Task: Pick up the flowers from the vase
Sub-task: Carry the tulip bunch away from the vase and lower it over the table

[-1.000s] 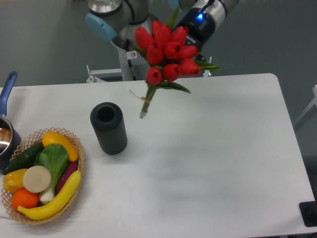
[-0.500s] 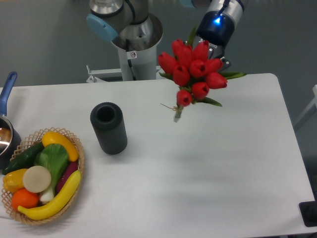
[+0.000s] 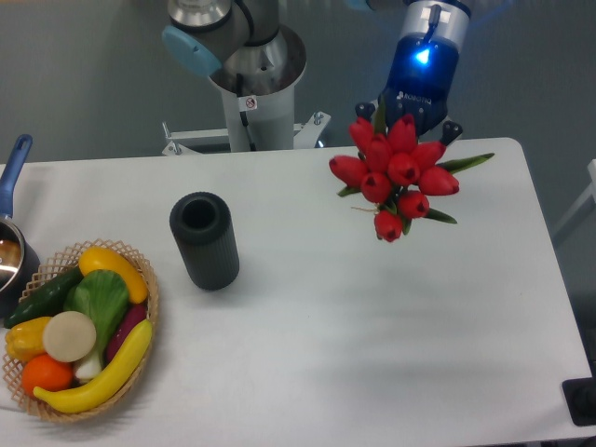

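Observation:
The flowers, a bunch of red tulip buds with green leaves, hang in the air over the right part of the table, held from above. My gripper is shut on them; its fingertips are hidden behind the buds, below the blue-lit wrist. The stems are hidden under the buds. The vase, a dark ribbed cylinder with an open round mouth, stands empty on the table far to the left of the flowers.
A wicker basket of fruit and vegetables sits at the front left. A blue-handled pot is at the left edge. The arm's base column stands behind the table. A dark object sits at the front right corner.
The gripper has carried the flowers to the right, away from the vase, and tilted them so the buds now face the camera and hide the stems. The vase has not moved.

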Controlling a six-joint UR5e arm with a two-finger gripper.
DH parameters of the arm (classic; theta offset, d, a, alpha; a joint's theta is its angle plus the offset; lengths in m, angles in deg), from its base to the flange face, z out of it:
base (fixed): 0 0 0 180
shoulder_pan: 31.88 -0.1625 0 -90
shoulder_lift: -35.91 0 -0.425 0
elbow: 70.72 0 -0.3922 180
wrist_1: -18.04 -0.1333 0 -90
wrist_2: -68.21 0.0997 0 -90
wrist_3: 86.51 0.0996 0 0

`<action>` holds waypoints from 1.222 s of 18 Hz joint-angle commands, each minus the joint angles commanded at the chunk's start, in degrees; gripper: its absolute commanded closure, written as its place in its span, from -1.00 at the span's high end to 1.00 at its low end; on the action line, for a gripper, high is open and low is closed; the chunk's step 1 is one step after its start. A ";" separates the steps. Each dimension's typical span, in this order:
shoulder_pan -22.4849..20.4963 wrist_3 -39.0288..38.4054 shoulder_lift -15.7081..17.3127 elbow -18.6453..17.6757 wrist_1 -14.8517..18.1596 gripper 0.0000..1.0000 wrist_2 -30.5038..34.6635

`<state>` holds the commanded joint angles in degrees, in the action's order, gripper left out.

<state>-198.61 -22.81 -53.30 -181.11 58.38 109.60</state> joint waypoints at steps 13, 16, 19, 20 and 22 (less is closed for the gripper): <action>12.04 3.53 -16.42 10.45 0.09 -0.69 29.43; 13.27 3.97 -19.77 13.52 0.44 -0.69 33.48; 14.59 5.02 -21.88 17.48 5.78 -0.68 37.79; 14.59 6.07 -22.24 18.88 8.50 -0.68 38.67; 14.59 7.83 -23.46 21.35 12.72 -0.68 39.56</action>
<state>-184.02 -14.98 -76.76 -159.76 71.10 149.15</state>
